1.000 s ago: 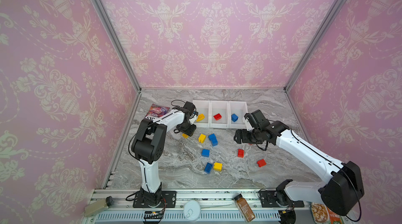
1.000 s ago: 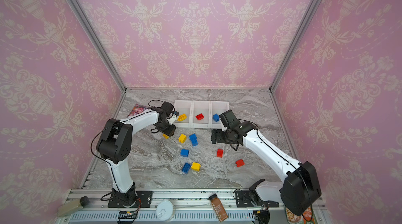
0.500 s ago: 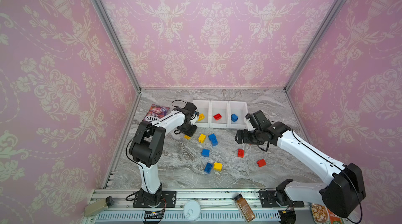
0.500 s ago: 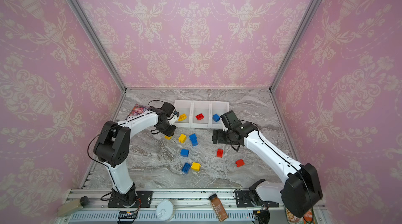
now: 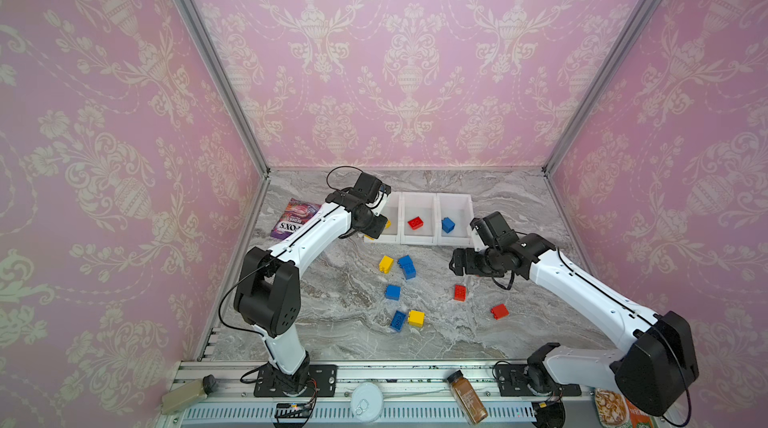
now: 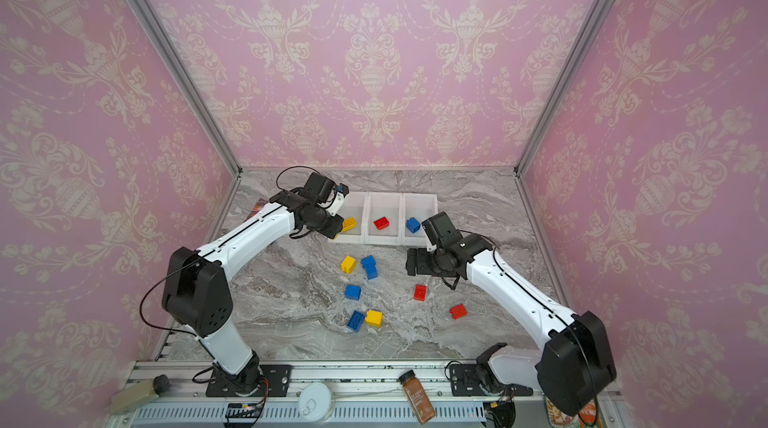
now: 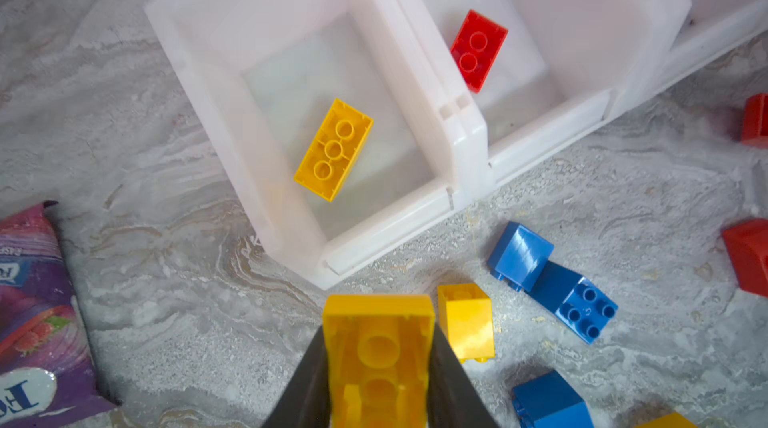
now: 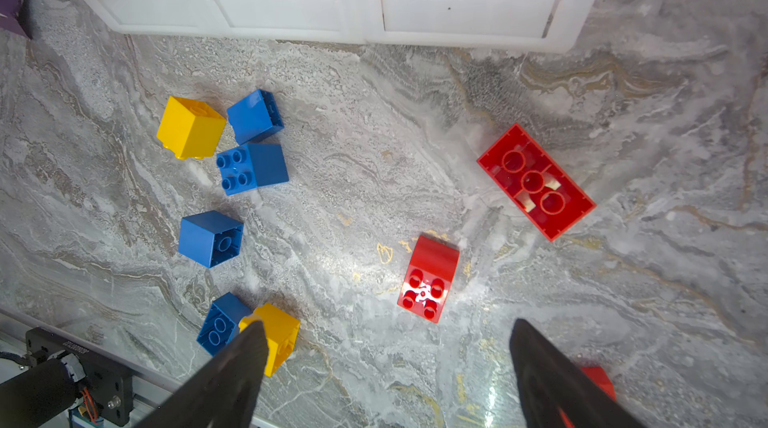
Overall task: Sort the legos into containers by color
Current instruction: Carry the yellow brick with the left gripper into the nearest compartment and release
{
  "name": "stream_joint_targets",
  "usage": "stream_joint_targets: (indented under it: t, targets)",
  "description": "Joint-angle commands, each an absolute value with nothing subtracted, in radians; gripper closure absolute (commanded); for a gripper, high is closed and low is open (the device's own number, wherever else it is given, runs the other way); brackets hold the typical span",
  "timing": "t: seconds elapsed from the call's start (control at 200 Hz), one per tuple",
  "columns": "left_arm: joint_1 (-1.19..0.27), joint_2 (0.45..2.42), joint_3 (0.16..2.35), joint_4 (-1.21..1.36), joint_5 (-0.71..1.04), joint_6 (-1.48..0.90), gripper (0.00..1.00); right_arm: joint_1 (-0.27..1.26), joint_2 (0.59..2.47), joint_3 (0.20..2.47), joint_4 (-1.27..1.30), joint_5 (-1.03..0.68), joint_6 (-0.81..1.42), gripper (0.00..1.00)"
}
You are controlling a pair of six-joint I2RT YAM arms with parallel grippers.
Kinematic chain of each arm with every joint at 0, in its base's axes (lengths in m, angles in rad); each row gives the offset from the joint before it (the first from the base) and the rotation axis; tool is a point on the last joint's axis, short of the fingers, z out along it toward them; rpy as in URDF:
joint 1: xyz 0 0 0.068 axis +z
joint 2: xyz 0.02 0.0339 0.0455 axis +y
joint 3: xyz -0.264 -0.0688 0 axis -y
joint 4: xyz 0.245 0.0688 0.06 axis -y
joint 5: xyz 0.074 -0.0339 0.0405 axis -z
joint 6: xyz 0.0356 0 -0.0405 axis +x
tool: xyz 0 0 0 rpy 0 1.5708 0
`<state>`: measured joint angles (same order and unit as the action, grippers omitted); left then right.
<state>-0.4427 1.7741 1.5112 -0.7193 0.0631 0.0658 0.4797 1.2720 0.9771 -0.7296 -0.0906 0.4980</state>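
We treat the legos (image 5: pixel 392 292) as light, rigid and smooth-walled — take hold across two flat opposite sides, not over the studs. The left gripper (image 7: pixel 378 328) pinches a yellow brick (image 7: pixel 376 363) that way, near the front of the containers (image 7: pixel 461 143). The right gripper (image 8: pixel 386 326) hangs spread above those lying loose on the table (image 8: pixel 374 106). Each bin holds one brick — yellow oblong (image 7: pixel 333 149), red oblong (image 7: pixel 478 50), blue brick (image 5: pixel 447 224).

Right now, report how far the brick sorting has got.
Done: one yellow brick, one red brick and one blue brick each lie in their own bin. In hand: the left fingers are shut on a second yellow brick. Left: nine loose bricks on the table; the right fingers are open and empty.
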Motion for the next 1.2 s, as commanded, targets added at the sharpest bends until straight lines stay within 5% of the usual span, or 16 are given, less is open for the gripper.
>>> stream_joint_targets:
  t: [0.0,0.42,0.53,0.615,1.196]
  targets:
    - [-0.445,1.880,1.609,-0.698,0.016,0.076,0.79,0.476,1.234,0.963,-0.727,-0.089,0.512,0.08]
    - [-0.445,2.143,1.831,-0.681,-0.095,0.098,0.79,0.474,1.197,0.961,-0.759,-0.063,0.518,0.08]
    - [-0.444,2.149,1.835,-0.668,-0.130,0.104,0.66,0.474,1.202,0.962,-0.759,-0.063,0.519,0.07]
    - [-0.445,2.142,1.832,-0.653,-0.162,0.105,0.44,0.473,1.210,0.965,-0.756,-0.065,0.518,0.07]
    - [-0.449,1.977,1.669,-0.536,-0.095,0.057,0.25,0.456,1.277,0.953,-0.742,-0.031,0.479,0.07]
